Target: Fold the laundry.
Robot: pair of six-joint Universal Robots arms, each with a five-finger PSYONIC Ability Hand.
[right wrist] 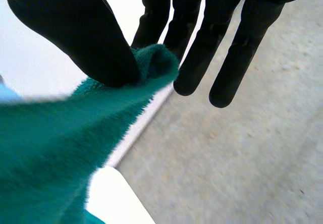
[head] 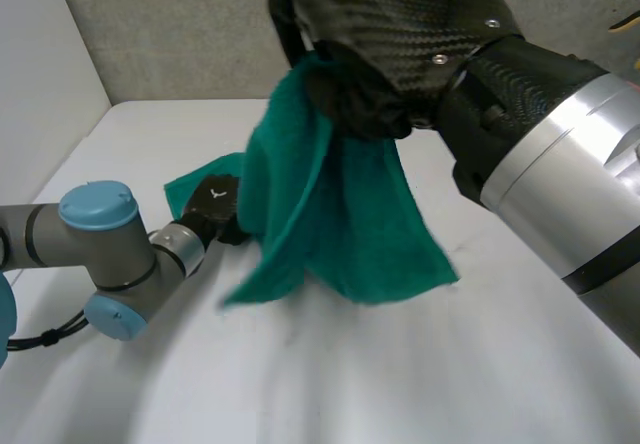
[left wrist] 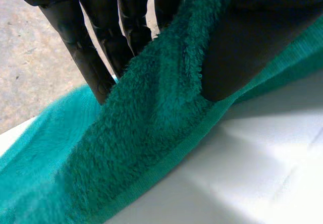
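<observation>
The green towel (head: 330, 214) hangs in the air over the white surface (head: 400, 364). The right hand (head: 390, 34) pinches its top tight between thumb and fingers (right wrist: 154, 12). The left hand (head: 215, 204) pinches a side edge low down, near the surface

The right hand (head: 390, 24) was raised high over the white table (head: 420, 374), close up against where I stood, its fingers curled round a bunched top edge of the green towel (head: 350, 214). From that grip the cloth hung down in loose folds, its lower corners clear of the tabletop. The right arm (head: 570, 154) ran off towards the right. Lower down on the left, the left arm (head: 100, 229) lay near the table, and the left hand (head: 215, 204) sat at the towel's left part, just above the surface, its fingertips hidden behind the hanging fold. A grey wall (head: 170, 34) stood beyond the table.
</observation>
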